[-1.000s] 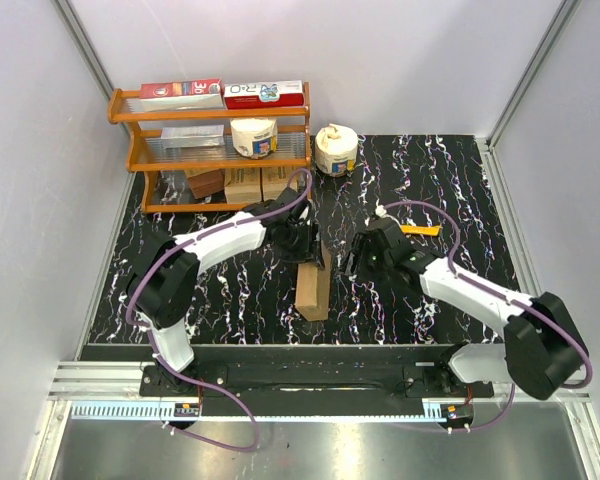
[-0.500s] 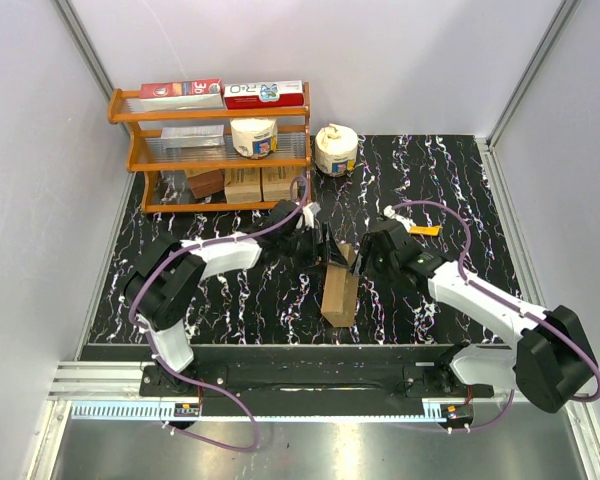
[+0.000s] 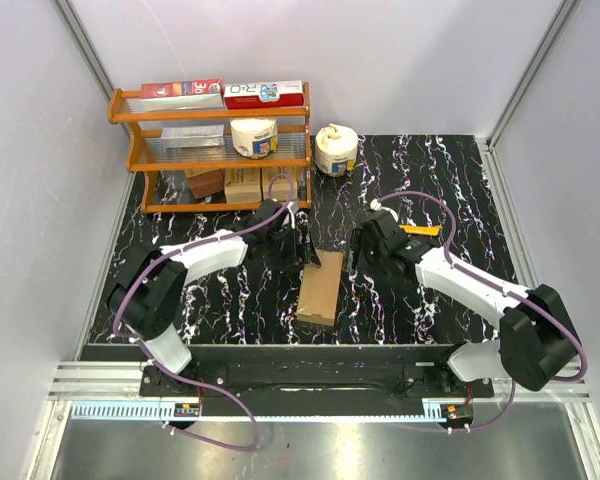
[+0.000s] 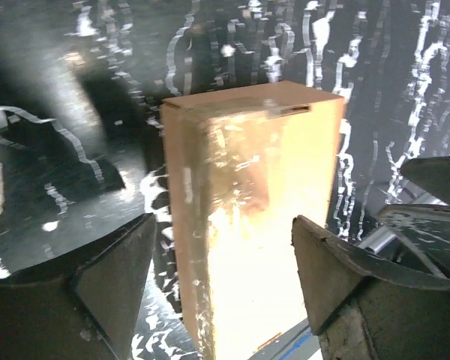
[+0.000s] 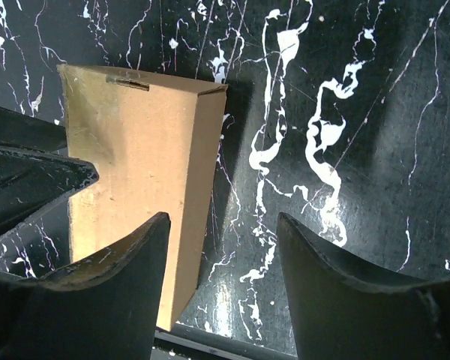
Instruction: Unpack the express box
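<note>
Left gripper (image 4: 221,225) and right gripper (image 5: 223,217) are spread wide, nothing gripped; smooth oblong cardboard express box (image 3: 321,288) is laid flat between.

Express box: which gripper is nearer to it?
Left. The left gripper is open with its fingers on either side of the box's far end. The right gripper is open just beside that end, the box mostly outside its gap.

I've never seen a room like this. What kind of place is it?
Probably a robot lab booth: plain white walls, two arms bolted to a rail, and a small shelf of boxes on a marbled table.
</note>
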`<state>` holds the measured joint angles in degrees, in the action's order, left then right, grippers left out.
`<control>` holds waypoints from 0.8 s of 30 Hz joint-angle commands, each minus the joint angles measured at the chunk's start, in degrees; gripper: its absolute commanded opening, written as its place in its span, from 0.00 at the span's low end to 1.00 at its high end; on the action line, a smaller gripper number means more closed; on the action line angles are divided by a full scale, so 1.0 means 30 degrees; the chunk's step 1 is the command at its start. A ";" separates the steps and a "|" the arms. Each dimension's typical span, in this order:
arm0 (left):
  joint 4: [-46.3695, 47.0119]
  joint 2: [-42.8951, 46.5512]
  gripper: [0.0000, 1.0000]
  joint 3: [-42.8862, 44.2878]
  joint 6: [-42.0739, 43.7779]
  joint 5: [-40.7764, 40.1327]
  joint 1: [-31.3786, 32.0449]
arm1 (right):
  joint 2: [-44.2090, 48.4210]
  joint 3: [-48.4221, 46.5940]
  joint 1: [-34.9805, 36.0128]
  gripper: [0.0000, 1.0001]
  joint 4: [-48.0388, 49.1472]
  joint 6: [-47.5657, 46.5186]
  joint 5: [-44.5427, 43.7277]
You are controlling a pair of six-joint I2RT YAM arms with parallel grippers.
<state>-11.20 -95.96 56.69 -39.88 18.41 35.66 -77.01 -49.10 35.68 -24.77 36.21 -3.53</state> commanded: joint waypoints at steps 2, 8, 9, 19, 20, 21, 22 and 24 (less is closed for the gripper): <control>-0.1274 0.1312 0.72 -0.0263 0.1163 -0.1362 -0.0636 | -0.0636 -0.1123 0.0118 0.65 0.0113 -0.0613 0.0470; -0.1306 0.1635 0.46 -0.0760 0.1457 -0.1275 -0.1104 | -0.1223 -0.1182 0.0177 0.65 0.1341 -0.1432 0.3019; -0.1160 0.1694 0.46 -0.0935 0.1428 -0.1188 -0.1192 | -0.1311 -0.1153 0.0206 0.66 0.1431 -0.1463 0.3196; 0.0655 0.1518 0.43 -0.2049 0.1427 0.1332 -0.1544 | -0.2834 -0.0713 0.0206 0.66 0.2808 -0.0791 0.4545; 0.0745 0.1548 0.44 -0.2079 0.1398 0.1478 -0.1574 | -0.2922 -0.0626 0.0235 0.72 0.3099 -0.0702 0.4633; 0.0833 0.1548 0.44 -0.2195 0.1398 0.1798 -0.1603 | -0.2923 -0.0451 0.0206 0.75 0.3305 -0.0585 0.4663; 0.1066 0.1606 0.45 -0.2254 0.1369 0.1917 -0.1690 | -0.2894 -0.0304 0.0206 0.78 0.3568 -0.0381 0.4750; 0.1214 0.1723 0.45 -0.2371 0.1340 0.2210 -0.1750 | -0.2806 -0.0099 0.0206 0.83 0.4126 -0.0263 0.4897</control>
<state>-11.94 -92.60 50.19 -36.40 21.06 30.98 -85.73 -50.30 35.90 -17.72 34.20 9.08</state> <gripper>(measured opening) 0.442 0.786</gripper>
